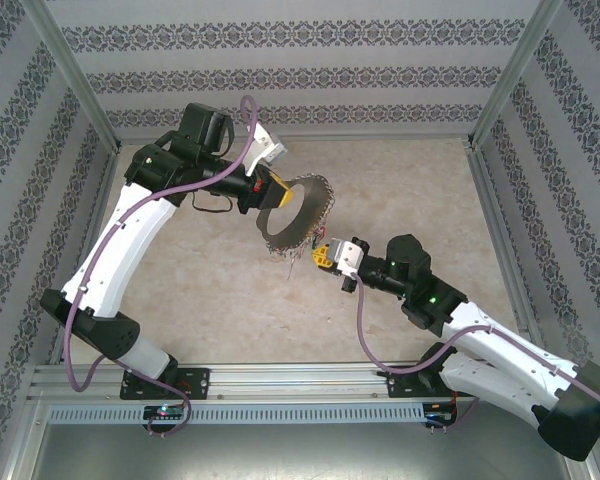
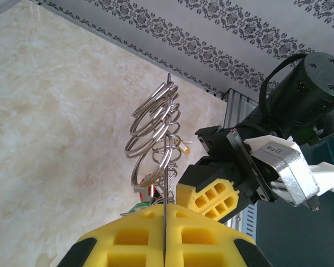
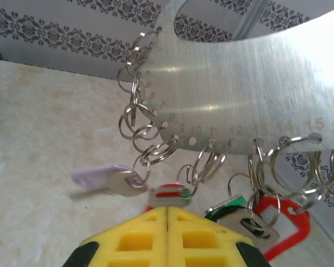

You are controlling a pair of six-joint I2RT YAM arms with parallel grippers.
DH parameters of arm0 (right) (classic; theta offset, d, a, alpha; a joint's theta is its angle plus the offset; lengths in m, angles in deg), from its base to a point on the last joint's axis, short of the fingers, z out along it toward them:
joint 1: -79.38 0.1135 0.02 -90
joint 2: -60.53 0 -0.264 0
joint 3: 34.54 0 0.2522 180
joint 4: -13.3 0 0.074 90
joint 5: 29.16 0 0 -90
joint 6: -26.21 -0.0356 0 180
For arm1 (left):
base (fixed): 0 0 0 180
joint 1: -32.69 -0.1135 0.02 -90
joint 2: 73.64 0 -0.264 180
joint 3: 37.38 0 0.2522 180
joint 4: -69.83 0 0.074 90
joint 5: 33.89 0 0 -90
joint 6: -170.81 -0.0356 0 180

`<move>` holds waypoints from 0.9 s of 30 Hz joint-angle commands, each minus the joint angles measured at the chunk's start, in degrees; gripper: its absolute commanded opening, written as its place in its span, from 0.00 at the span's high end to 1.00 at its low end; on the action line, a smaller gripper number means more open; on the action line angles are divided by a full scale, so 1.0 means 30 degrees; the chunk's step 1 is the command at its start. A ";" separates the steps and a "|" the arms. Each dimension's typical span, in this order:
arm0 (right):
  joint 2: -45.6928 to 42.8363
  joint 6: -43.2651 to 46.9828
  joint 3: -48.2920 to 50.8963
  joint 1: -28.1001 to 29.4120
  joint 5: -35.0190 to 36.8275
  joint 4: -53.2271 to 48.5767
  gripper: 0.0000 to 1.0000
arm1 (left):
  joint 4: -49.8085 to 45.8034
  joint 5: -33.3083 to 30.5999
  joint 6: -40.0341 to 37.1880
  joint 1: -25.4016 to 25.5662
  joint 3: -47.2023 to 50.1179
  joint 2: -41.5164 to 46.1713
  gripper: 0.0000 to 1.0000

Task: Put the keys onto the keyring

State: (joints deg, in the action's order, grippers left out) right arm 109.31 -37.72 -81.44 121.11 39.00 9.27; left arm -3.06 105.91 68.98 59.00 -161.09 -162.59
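Left pincer (image 2: 164,217) clamps the keyring (image 3: 239,94) by its rim, raised above the table (image 1: 200,290), open room all round it. Right pincer (image 3: 167,210) closed just under the keyring's lower edge, tips against a hanging red-tagged key (image 3: 168,194); grip unclear.

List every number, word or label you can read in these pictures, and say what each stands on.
"9", "10", "12", "13", "14", "15": engraved beside the holes along the keyring, in the right wrist view.
Number between "10" and "12": partly covered by a split ring.
Numbers further round the rim: too blurred to read.
Small print on the right arm's white wrist part: too small to read.
Key tags: no readable text.
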 commanded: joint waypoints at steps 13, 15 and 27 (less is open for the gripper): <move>0.0471 -0.0014 -0.0568 0.0268 -0.0394 0.1207 0.94 | 0.0800 0.0109 -0.0499 0.0418 0.0056 0.0635 1.00; 0.0475 -0.0024 -0.0517 0.0279 -0.0238 0.1321 0.93 | 0.0715 0.0121 -0.0537 0.0403 0.0030 0.0633 1.00; 0.0642 0.0041 -0.0670 0.0378 0.0481 0.2035 0.94 | 0.0577 -0.0066 -0.0558 0.0534 0.0014 0.0589 1.00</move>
State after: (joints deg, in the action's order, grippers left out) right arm 110.95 -37.66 -81.55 121.29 40.05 13.18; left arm -3.04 105.12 68.93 59.74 -160.96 -162.26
